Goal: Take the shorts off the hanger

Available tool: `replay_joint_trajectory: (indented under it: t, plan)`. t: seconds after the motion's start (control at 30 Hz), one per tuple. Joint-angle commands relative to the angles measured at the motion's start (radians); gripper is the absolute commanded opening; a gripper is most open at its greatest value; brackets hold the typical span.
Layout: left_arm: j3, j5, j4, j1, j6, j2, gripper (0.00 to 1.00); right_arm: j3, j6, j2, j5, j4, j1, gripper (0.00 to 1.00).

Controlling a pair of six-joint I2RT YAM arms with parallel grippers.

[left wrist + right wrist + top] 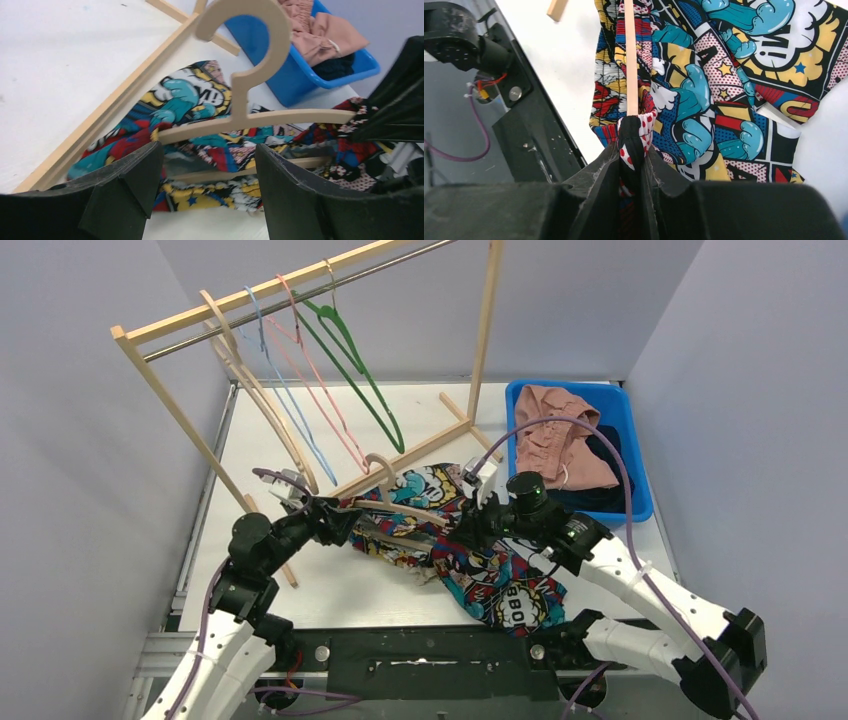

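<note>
The multicolour comic-print shorts (480,565) are held up above the white table, threaded on a wooden hanger (385,480) that is held up in the air with its hook upward. My right gripper (470,525) is shut on a bunched fold of these shorts (631,135) at the end of the hanger's bar (630,60). My left gripper (335,518) is open at the hanger's left end. In the left wrist view (207,175) the hanger (240,115) and the shorts (200,95) lie just beyond its fingertips, with nothing between them. Dusty pink shorts (555,435) and navy shorts (605,465) lie in the bin.
A blue bin (635,415) stands at the back right of the table. A wooden clothes rack (485,330) spans the back and carries several bare hangers, among them a green one (360,370). Its foot bar (400,458) runs along the table just behind the shorts.
</note>
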Motion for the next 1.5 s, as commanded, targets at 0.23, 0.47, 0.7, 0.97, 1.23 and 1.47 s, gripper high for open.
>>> replay_joint_trajectory:
  t: [0.23,0.47,0.7,0.97,1.23,1.47]
  plan:
    - [-0.036,0.155,0.196,-0.005,-0.063,-0.016,0.66,-0.003,0.048,0.069,-0.192,0.284,0.01,0.0]
    - [-0.001,0.073,0.111,-0.005,-0.037,0.054,0.54,-0.008,0.083,0.103,-0.268,0.378,0.035,0.0]
    - [0.0,0.027,0.087,-0.008,-0.033,0.057,0.4,0.026,0.078,0.165,-0.279,0.397,0.076,0.0]
    - [0.043,-0.048,0.011,-0.013,-0.007,0.073,0.0,0.038,0.077,0.179,-0.191,0.377,0.078,0.13]
    - [0.04,-0.154,-0.012,-0.015,-0.005,-0.005,0.0,0.069,0.056,0.162,0.025,0.3,0.075,0.57]
    - [0.035,-0.168,-0.012,-0.015,0.006,-0.023,0.0,0.101,0.082,0.199,-0.015,0.313,0.076,0.51]
